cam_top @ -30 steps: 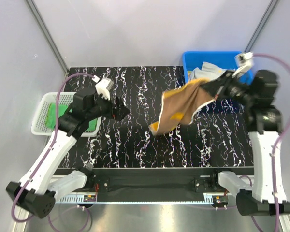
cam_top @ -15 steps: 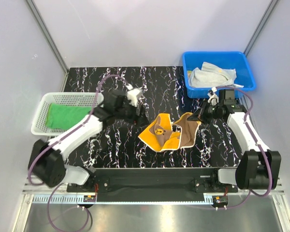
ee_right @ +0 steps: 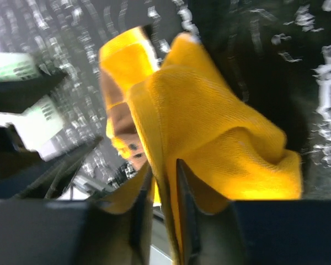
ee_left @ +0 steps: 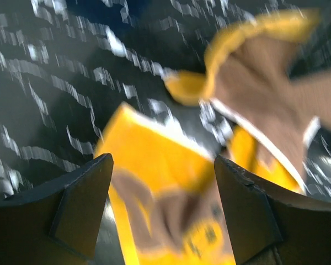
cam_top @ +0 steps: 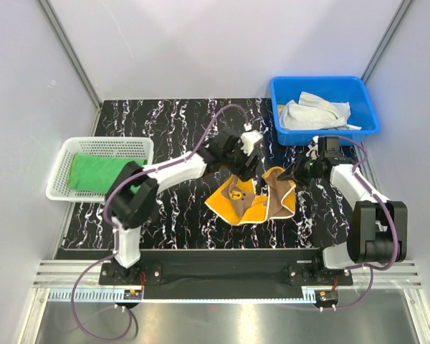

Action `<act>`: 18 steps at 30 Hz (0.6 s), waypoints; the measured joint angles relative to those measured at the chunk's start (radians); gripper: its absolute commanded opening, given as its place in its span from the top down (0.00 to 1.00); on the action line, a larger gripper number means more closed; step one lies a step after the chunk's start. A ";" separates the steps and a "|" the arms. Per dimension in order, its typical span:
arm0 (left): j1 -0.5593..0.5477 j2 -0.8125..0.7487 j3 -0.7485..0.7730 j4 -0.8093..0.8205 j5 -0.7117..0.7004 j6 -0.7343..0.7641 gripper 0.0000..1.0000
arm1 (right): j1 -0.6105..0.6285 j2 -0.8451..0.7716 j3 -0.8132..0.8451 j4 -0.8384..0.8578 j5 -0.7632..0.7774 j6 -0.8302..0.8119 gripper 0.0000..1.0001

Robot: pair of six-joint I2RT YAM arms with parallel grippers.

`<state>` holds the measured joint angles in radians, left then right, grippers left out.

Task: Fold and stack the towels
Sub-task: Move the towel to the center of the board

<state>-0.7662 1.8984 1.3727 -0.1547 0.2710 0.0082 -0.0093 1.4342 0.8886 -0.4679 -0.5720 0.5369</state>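
Note:
The orange-yellow towel with the brown bear (cam_top: 245, 201) lies crumpled on the black marbled table, partly folded over with its brown back showing. My right gripper (cam_top: 290, 174) sits low at the towel's right edge, shut on a fold of the yellow cloth (ee_right: 220, 138) that runs between its jaws (ee_right: 164, 176). My left gripper (cam_top: 248, 168) hovers over the towel's upper left part. Its jaws (ee_left: 163, 182) stand wide open over the blurred bear print (ee_left: 154, 160), holding nothing. A plain green towel (cam_top: 93, 174) lies in the white basket.
The white basket (cam_top: 104, 142) stands at the table's left edge. A blue bin (cam_top: 322, 82) at the back right holds a heap of pale grey-white cloths (cam_top: 312, 113). The two arms meet close together over the towel.
The right gripper brought the hanging towel down from near the bin onto the table. The left arm swung right from the basket to above the towel. The right jaws have eased slightly.

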 measured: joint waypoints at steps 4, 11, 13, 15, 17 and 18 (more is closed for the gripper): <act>0.001 0.156 0.165 0.002 0.006 0.035 0.20 | 0.000 0.006 -0.001 -0.007 0.096 -0.016 0.51; 0.001 0.314 0.290 -0.038 0.058 0.052 0.19 | 0.000 0.006 0.007 -0.053 0.264 -0.048 0.64; 0.001 0.334 0.307 -0.040 0.071 0.051 0.19 | 0.000 0.009 0.007 -0.054 0.277 -0.053 0.64; 0.000 0.345 0.317 -0.037 0.077 0.046 0.19 | 0.000 0.013 0.007 -0.054 0.287 -0.055 0.59; 0.000 0.346 0.317 -0.040 0.074 0.037 0.21 | 0.000 0.013 0.000 -0.052 0.293 -0.060 0.56; 0.000 0.346 0.315 -0.039 0.068 0.029 0.22 | 0.000 0.012 -0.008 -0.051 0.294 -0.061 0.55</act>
<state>-0.7658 2.2440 1.6875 -0.1932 0.3393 0.0376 -0.0093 1.4464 0.8806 -0.5194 -0.2779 0.4763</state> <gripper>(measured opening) 0.802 0.427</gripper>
